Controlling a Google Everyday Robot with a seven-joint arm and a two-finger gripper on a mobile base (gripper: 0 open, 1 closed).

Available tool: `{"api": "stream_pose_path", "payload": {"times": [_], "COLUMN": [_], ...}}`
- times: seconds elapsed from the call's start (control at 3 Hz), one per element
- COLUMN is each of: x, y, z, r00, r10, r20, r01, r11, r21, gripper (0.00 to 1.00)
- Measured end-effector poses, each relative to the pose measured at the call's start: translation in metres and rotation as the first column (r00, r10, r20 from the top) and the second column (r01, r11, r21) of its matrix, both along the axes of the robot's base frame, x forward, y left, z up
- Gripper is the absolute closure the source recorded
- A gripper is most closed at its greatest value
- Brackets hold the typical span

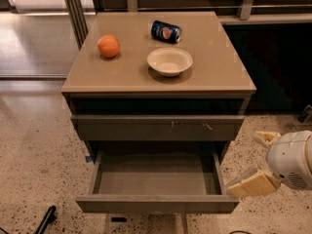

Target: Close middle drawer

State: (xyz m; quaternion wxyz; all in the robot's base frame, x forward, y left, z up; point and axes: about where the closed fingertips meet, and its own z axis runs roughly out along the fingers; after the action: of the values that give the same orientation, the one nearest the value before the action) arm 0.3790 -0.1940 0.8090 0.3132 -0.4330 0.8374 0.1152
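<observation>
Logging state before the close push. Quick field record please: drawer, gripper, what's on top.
middle drawer: pulled well out, nothing visible inside
gripper: beside the drawer's front right corner, fingers apart, holding nothing; contact with drawer unclear
drawer above: pushed in much farther, pale scratches on front
cabinet top: orange, soda can on its side, bowl
task status: not yet closed

Mostly matt, smooth surfaces.
middle drawer (pixel 156 204) matt grey-brown laminate; can (pixel 165 31) glossy metal; floor (pixel 34 150) polished speckled stone; gripper (pixel 243 162), low right beside the drawer, pale matt plastic.
</observation>
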Motion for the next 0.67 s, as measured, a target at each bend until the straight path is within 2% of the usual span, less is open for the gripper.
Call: {"api": "stream_pose_path", "payload": {"times": [0.33,0.67], "x": [-0.0126,-0.0128], "y": [-0.0042,-0.0062], "z": [-0.0304,-0.0307], "r00": [0.9978,0.996], "r10": [-0.065,-0.086], "r20": [0.015,0.025], "r01": [0.064,0.084], "r11": [0.995,0.993], "r21": [0.071,0.08], "gripper": [0.42,0.65]}}
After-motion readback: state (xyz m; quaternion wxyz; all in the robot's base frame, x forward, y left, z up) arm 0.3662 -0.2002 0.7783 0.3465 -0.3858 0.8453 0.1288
